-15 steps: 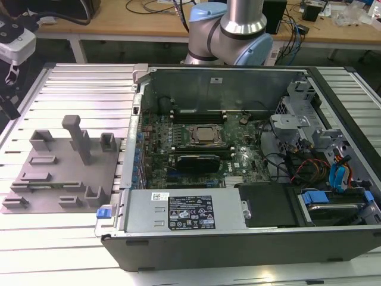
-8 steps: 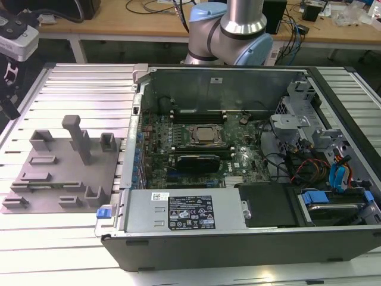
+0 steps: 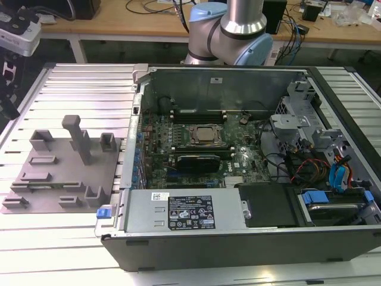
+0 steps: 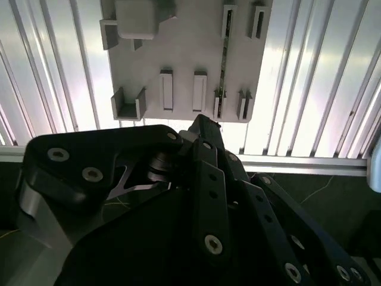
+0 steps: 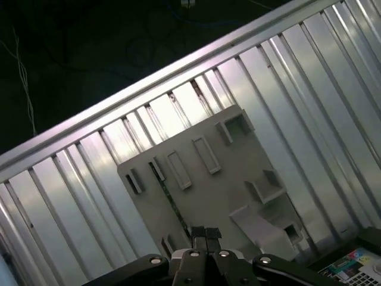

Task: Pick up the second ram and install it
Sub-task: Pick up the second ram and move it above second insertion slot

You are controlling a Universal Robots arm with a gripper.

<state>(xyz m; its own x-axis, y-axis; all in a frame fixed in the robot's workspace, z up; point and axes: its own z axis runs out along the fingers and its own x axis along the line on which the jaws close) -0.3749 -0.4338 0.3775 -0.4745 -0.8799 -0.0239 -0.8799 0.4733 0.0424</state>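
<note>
Closest in both wrist views, the pincer (image 5: 205, 231) has its fingertips pressed together on nothing, poised above one end of the second ram (image 4: 224, 65). That thin green stick stands on edge in narrow holders along one side of the gray fixture plate (image 4: 178, 53), well apart from the plate's bulky post (image 4: 137, 18). Bare ribbed counter (image 4: 297, 89) lies open around the plate, ending at a raised edge rail (image 4: 309, 164). In the exterior view, the open computer case (image 3: 238, 238) sits just beside the plate, on the exterior view's right.
</note>
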